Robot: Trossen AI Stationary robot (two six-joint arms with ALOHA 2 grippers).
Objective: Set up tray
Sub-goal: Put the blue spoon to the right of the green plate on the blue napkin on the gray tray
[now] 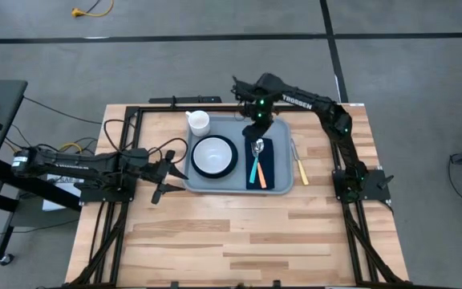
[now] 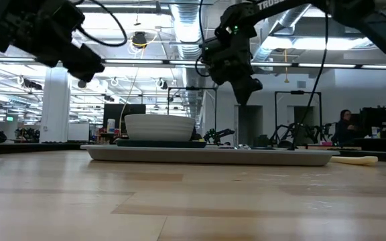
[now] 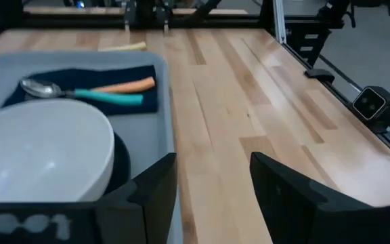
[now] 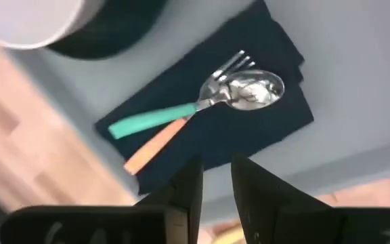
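Both grippers hold nothing; your loaded tray (image 1: pixel 283 186) looks stiff and slippery, so grip its rim at the short edges.

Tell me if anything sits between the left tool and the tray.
Nothing visible does. The left tool hangs open above bare wood just beside the tray, level with the near edge. The bowl and plate sit inside the rim, not in the gap.

This is a large open robotics lab or workshop: exposed ceiling ducts (image 2: pixel 186 20) and strip lights run overhead, metal frames and other workstations stand beyond the wooden table (image 1: pixel 239 233), and a person (image 2: pixel 345 124) sits at a desk far back.
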